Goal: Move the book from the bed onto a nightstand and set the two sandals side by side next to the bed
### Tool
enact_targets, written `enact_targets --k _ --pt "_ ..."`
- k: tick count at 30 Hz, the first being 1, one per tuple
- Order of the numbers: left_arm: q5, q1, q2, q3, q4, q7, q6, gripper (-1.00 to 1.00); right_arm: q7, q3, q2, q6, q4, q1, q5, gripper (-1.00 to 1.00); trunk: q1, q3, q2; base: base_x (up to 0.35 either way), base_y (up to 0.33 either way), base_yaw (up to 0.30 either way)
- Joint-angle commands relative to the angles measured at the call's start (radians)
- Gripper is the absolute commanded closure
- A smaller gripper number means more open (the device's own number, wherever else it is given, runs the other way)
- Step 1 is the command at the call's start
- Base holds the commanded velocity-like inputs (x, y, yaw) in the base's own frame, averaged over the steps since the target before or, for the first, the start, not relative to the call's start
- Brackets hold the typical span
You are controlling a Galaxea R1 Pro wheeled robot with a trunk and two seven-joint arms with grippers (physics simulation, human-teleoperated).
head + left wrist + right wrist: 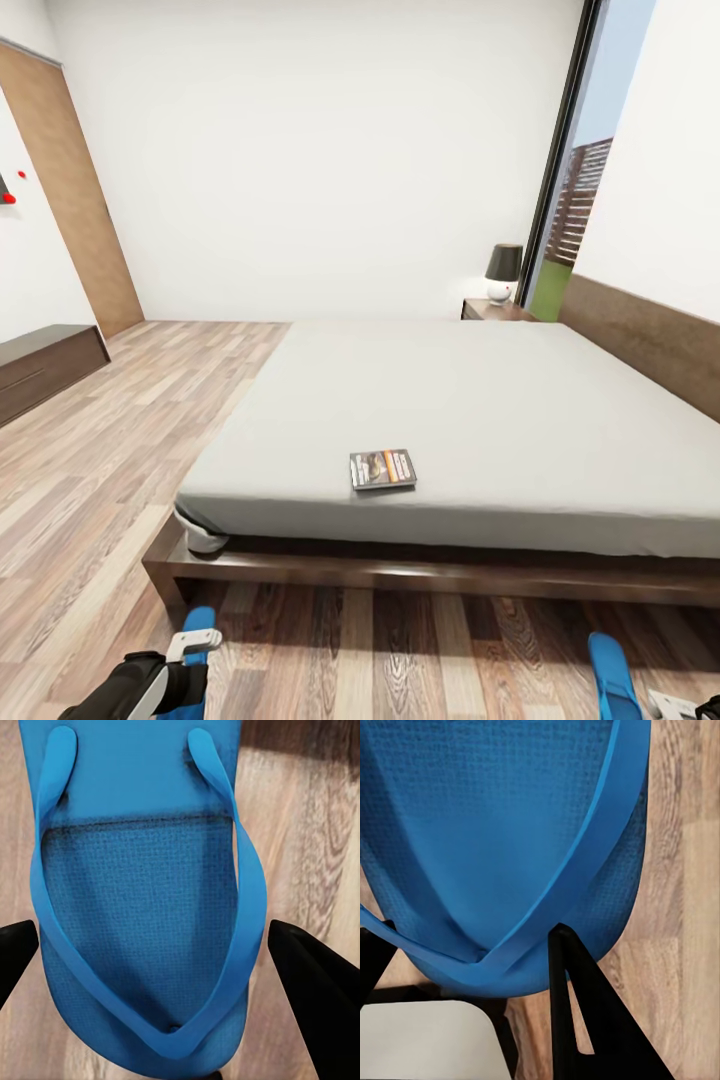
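The left hand (150, 945) is full: its two black, wedge-shaped fingers (319, 982) stand wide apart on either side of a bright blue sandal (142, 900), gripping it by its sides. That sandal is held in the hand above the wood-plank floor (307, 825), its footbed finely dimpled like a woven mesh, its smooth rubbery straps forming a V that meets in a toe post near the rounded end between the fingers. In the head view the same hand (195, 642) shows as a white-tipped, black-bodied piece at the lower edge, with the blue sandal (199, 620) poking out just beyond it toward the bed.

The right hand (472, 967) is pressed up close against the other sandal (502, 832); one black triangular finger (585, 1020) with a slot cut in it lies against the sole's curved rim, the other sits at its far side under a strap. I cannot tell whether it is actually clamped on the sandal. In the head view this second sandal (612, 676) is a slim blue strip at the right hand.

Well ahead of both hands, the bed (400, 575) has a dark glossy wooden frame and a plain, smooth grey mattress. The book (382, 469), thin and dark with an orange band, lies flat near the mattress's closest edge. At the far corner stands the nightstand (495, 311), carrying a lamp (503, 273) with a dark shade and round white base.
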Motion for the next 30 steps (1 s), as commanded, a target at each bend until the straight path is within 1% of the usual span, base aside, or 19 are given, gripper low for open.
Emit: enact_targets --k 1,13,22,25,26,27,28,29,30 --pt "0.009 0.000 0.002 -0.005 -0.001 0.002 0.005 1.00 0.001 0.002 0.000 0.005 0.000 0.000 -0.005 1.00 0.004 -0.004 -0.008 0.000 0.000 0.000" --pt "0.009 0.000 0.003 -0.003 0.000 0.002 0.005 1.00 0.001 0.001 0.004 0.005 0.001 -0.001 -0.004 1.00 0.050 -0.042 -0.092 0.000 0.000 0.000" --pt "0.009 0.000 0.001 -0.006 -0.001 0.002 0.003 1.00 0.001 0.001 0.004 0.006 0.001 -0.001 -0.004 1.00 0.084 -0.070 -0.155 0.000 0.000 0.000" --pt "0.009 0.000 0.001 -0.006 -0.001 0.002 0.003 1.00 0.002 -0.007 0.000 0.014 -0.002 0.000 -0.004 1.00 0.096 -0.079 -0.176 0.000 0.000 0.000" --pt "0.009 0.000 0.001 -0.007 -0.001 0.002 0.003 1.00 0.003 -0.009 -0.002 0.016 -0.007 0.000 -0.004 1.00 0.100 -0.083 -0.183 0.000 0.000 0.000" --pt "0.009 0.000 0.001 -0.007 -0.001 0.001 0.003 1.00 0.004 -0.011 -0.013 0.019 -0.022 0.000 -0.004 1.00 0.103 -0.086 -0.190 0.000 0.000 0.000" --pt "0.010 0.000 0.001 -0.008 -0.001 0.001 0.003 1.00 0.005 -0.012 -0.030 0.035 -0.052 0.000 -0.001 1.00 0.107 -0.089 -0.197 0.000 0.000 0.000" --pt "0.010 0.000 0.001 -0.008 -0.001 0.001 0.004 1.00 0.005 -0.012 -0.039 0.061 -0.082 -0.001 0.001 1.00 0.111 -0.092 -0.204 0.000 0.000 0.000" --pt "0.011 0.000 0.001 -0.008 -0.001 0.000 0.004 1.00 0.004 -0.013 -0.048 0.119 -0.130 -0.001 0.002 1.00 0.115 -0.095 -0.211 0.000 0.000 0.000"
